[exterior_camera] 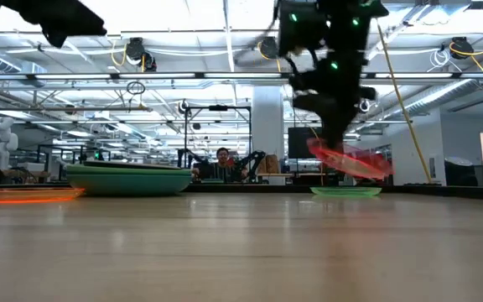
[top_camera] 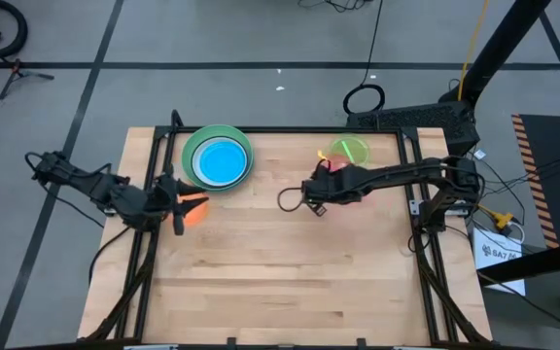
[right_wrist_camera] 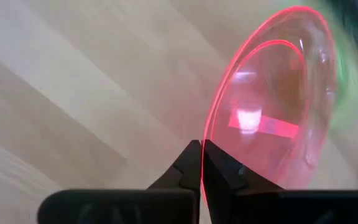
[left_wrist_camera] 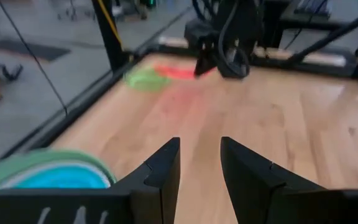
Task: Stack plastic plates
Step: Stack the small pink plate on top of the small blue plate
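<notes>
So the right claw (right_wrist_camera: 202, 163) is pinched shut on the rim of the pink plate (right_wrist_camera: 272, 118), holding it tilted up off the counter (top_camera: 290, 262), close to the lime plate (top_camera: 350, 150) near the far right corner. From table height the pink one hangs at a slant just above the lime one, not touching as far as I can tell.

Over on the far left there's already a stack going: blue plate (top_camera: 222, 161) sitting inside a green plate (top_camera: 191, 146). An orange plate (top_camera: 194, 210) lies flat near the left edge, right by the left claw (left_wrist_camera: 199, 163), whose fingers sit partly open with nothing between them in its own view.

My worry is that edge grip. It's a thin bite on slick plastic, and the plate's weight all hangs to one side, so a quick swing could make it pivot or slide out. Also, if it gets let go while slanted like this, I'd guess it lands on its rim and skids off the lime plate instead of nesting. And if the pink is headed for the left stack, that path runs close to the left arm.
</notes>
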